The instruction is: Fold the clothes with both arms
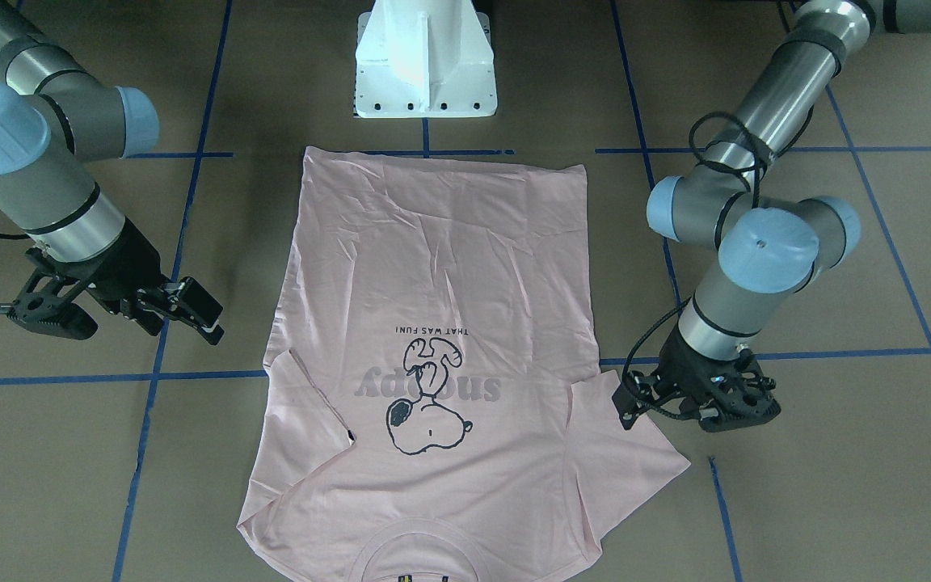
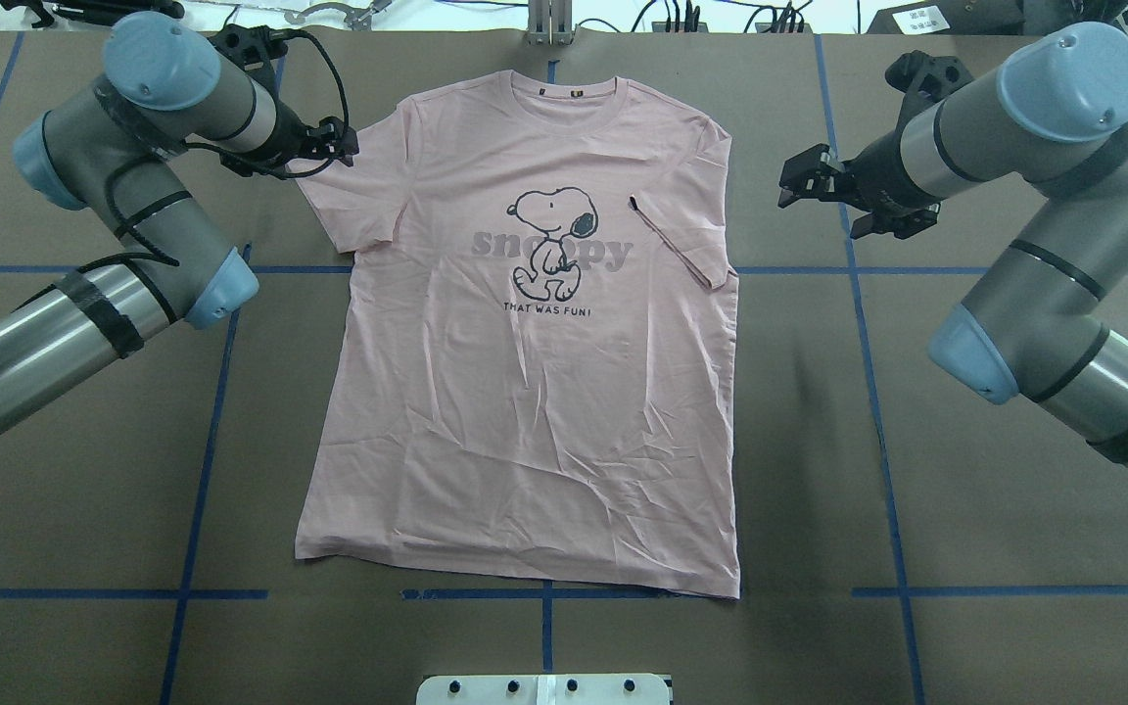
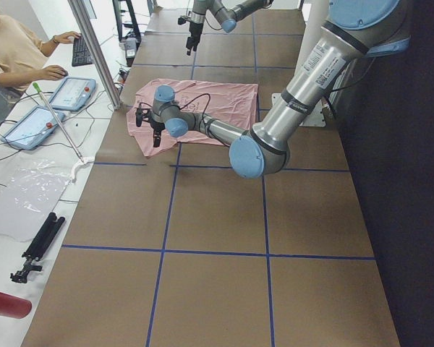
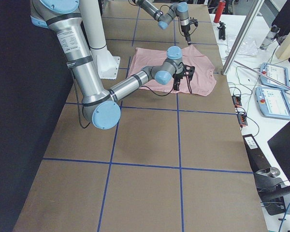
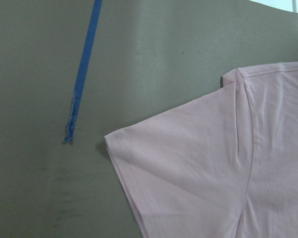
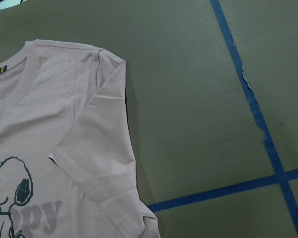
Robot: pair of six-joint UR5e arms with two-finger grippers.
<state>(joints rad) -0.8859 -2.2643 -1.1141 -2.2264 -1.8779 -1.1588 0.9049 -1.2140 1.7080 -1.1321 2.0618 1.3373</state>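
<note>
Shirt (image 2: 525, 411) is laid collar-away between both arms; left fingers (image 2: 344, 147), wide open, are held nearer its sleeve than parted right fingers (image 2: 804, 162).

1 T-shirt (image 2: 525, 411), 2 arms (image 2: 163, 108) (image 2: 1063, 166), 2 tools (image 2: 347, 142) (image 2: 791, 186), 1 white pedestal (image 1: 425, 73), 1 person (image 3: 14, 54), 1 keyboard (image 3: 81, 50).

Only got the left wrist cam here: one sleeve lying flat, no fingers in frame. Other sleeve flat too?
Observer: No. On the T-shirt, the right sleeve is folded in over the chest.
Operator: Print up or down?
Observer: Up; the dog print faces the ceiling.
Operator: Grippers?
Observer: The right gripper is open, off to the side of the T-shirt. The left gripper hangs at the edge of the left sleeve; its jaws stand wide open.
</note>
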